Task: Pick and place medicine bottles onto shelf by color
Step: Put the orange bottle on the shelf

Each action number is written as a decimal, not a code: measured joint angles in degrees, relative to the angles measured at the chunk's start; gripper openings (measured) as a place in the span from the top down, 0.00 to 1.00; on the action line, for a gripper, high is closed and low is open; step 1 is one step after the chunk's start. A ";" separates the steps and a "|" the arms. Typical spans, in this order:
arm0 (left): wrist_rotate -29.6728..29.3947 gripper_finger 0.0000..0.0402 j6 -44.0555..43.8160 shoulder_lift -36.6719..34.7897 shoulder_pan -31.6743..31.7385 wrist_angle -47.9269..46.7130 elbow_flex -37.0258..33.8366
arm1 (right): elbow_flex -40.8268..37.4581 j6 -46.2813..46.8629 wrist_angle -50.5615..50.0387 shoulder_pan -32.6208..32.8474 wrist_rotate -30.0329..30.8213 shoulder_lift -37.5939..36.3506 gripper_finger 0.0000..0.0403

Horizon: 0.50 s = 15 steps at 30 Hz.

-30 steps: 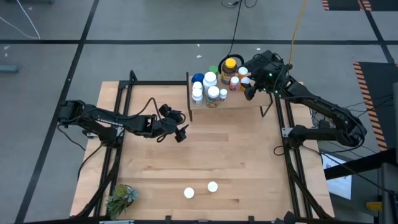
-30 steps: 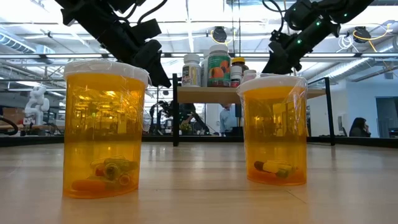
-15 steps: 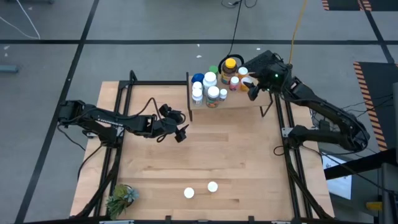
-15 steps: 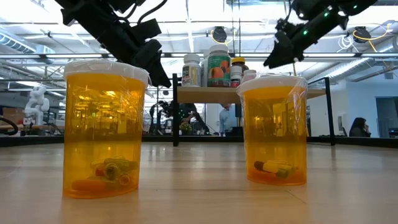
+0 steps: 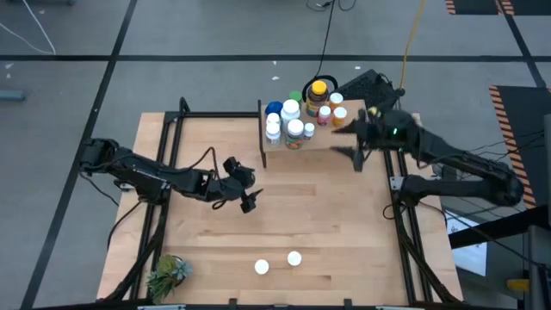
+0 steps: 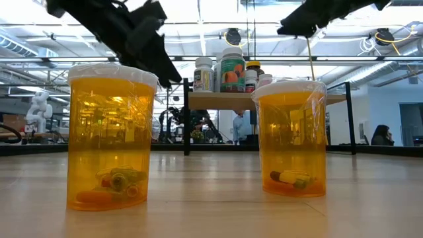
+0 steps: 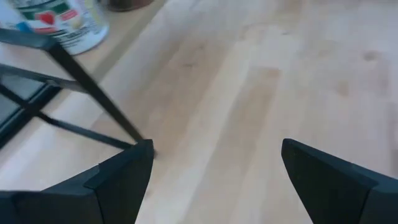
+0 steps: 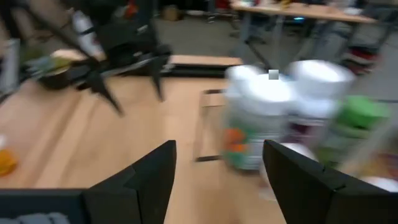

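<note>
Two orange bottles (image 5: 294,257) upright near front edge of desk (image 5: 327,215), side by side, not yet on shelf (image 5: 344,138). Left tool (image 5: 244,200) mid-desk, fingers apart, empty (nearer arm); bottles lie frontward and slightly right of it. Right tool (image 5: 346,138) at shelf's front edge, apart, empty, well away. Other bottles crowd shelf.

right wrist: medicine bottles (image 8: 273,118) blurred | shelf (image 7: 118,46) cut off
</note>
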 joint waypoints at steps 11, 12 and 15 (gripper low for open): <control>-1.18 0.11 -5.71 0.24 -12.04 3.74 0.00 | -7.13 3.40 14.48 33.94 26.57 11.60 0.42; -1.75 0.11 -6.34 0.24 -13.00 3.66 0.00 | -7.13 3.32 15.96 35.74 27.43 13.18 0.42; -3.48 0.11 -7.81 0.24 -15.66 3.16 0.00 | -7.11 1.55 23.41 40.06 27.77 18.89 0.42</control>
